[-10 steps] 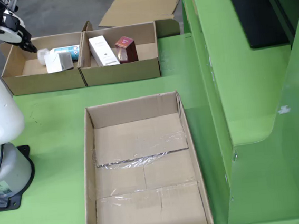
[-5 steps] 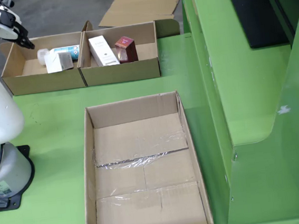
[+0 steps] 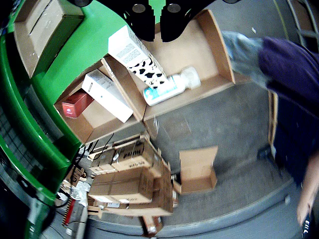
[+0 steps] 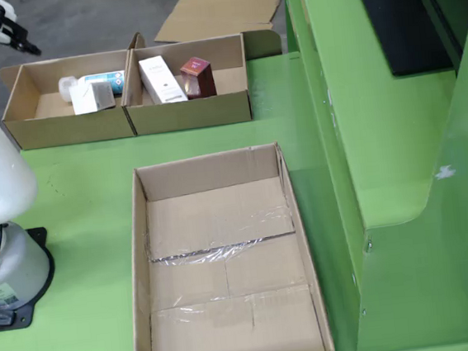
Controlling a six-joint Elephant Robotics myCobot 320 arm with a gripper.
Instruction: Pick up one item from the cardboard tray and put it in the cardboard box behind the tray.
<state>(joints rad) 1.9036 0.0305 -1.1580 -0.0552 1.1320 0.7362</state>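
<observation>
Items remain in the far cardboard trays [image 4: 72, 125] on the green desk [image 4: 71, 208] — none grasped; pincer [image 3: 155, 22] hovers above them, its state indeterminable — next: descend on one, say the cow-patterned carton [image 3: 137, 57].

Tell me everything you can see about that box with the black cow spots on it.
The cow-spotted box is a tall white carton with black patches at one end and small print on its side, apparently cardboard. It stands tilted inside the left-hand tray of the fixed view, where its plain side shows. A white and blue bottle lies beside its spotted end, seemingly touching. The gripper hovers above, holding nothing.
</observation>
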